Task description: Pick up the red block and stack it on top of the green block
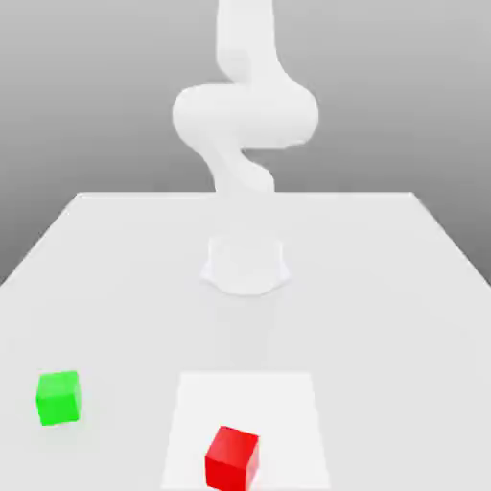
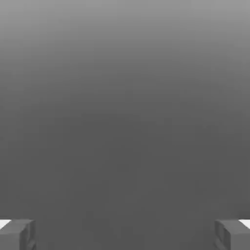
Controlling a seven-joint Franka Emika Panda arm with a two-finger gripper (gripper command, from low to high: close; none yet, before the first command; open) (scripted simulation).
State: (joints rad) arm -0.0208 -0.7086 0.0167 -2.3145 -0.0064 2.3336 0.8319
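The red block (image 1: 232,457) is a small bright red cube resting on a lighter white square patch near the front of the table. The green block (image 1: 58,397) is a same-sized bright green cube standing apart from it, toward the exterior view's left. In the hand view my gripper (image 2: 125,234) is open: its two grey fingertips (image 2: 17,234) sit far apart with nothing between them, against a plain grey background. The blocks lie far from the hand.
The white arm (image 1: 245,115) rises from its round base (image 1: 245,264) at the middle of the white table (image 1: 384,288). A lighter square patch (image 1: 288,403) lies at the front centre.
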